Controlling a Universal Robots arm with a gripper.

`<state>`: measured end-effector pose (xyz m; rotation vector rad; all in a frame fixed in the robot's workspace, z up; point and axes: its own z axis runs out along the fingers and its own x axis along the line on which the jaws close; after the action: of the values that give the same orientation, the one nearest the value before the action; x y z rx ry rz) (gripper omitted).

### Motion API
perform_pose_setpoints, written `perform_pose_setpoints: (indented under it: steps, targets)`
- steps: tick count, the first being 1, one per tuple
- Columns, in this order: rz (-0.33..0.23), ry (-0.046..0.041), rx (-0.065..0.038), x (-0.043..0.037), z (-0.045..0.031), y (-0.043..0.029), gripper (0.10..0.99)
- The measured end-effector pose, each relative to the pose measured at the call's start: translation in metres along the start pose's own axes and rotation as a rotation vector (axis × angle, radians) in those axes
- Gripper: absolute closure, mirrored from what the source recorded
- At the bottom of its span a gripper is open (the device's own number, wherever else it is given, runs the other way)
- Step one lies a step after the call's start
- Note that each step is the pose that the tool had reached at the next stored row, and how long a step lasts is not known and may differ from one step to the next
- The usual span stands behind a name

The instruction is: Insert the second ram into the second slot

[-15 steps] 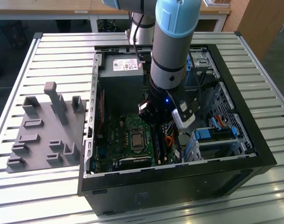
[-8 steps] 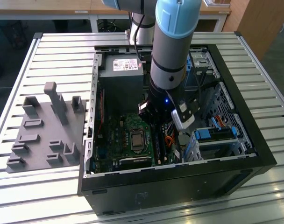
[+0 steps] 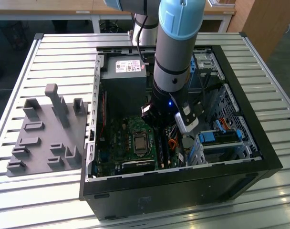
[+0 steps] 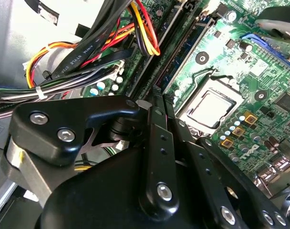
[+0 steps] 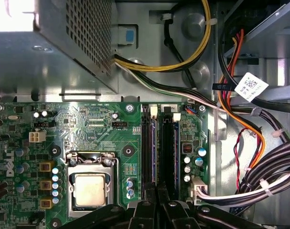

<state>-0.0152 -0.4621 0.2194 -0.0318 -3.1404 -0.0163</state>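
The gripper hangs low inside the open computer case, its fingers pressed together over the near end of the memory slots, probably to bear down on a stick's edge. A bluish strip lying in the slots beside the CPU socket may be the second ram; I cannot tell whether it is fully seated. Farther off, the power supply feeds its cable bundle clear of the slots.

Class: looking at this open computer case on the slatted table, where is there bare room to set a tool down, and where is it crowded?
Free: slatted table between the grey fixture tray and the computer case. Crowded: cable bundle beside the RAM slots, under the claw.
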Motion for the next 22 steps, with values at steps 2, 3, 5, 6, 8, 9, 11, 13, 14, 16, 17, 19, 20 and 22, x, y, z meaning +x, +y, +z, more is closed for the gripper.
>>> perform_pose_setpoints:
  steps: [2, 3, 5, 6, 8, 9, 11, 13, 14, 16, 17, 19, 20, 22]
  targets:
    - [0.0, -0.0002, 0.001, -0.0001, -0.0008, 0.0001, 0.957]
    - [0.0, -0.0001, 0.003, -0.0001, -0.0014, 0.0, 0.957]
    - [0.001, -0.0002, 0.005, 0.0, -0.0023, 0.0, 0.957]
    - [0.002, -0.0003, 0.006, 0.0, -0.0023, 0.0, 0.957]
    - [0.005, -0.0002, 0.009, 0.0, -0.0023, 0.0, 0.957]
    - [0.007, -0.0003, 0.01, 0.0, -0.0022, 0.0, 0.957]
    - [0.01, -0.0003, 0.01, 0.0, -0.0016, 0.0, 0.957]
    - [0.011, -0.0004, 0.009, 0.0, -0.0005, 0.0, 0.957]
    - [0.011, -0.0004, 0.009, -0.0001, 0.0, 0.0, 0.957]
    - [0.011, -0.0003, 0.009, -0.0001, 0.0011, 0.0, 0.957]
    - [0.011, -0.0002, 0.009, -0.0001, 0.0011, 0.0, 0.957]
    - [0.011, -0.0002, 0.009, -0.0001, 0.0012, 0.0, 0.957]
    - [0.011, -0.0003, 0.009, -0.0001, 0.0012, 0.0, 0.957]
    - [0.011, -0.0003, 0.009, -0.0001, 0.0012, 0.0, 0.957]
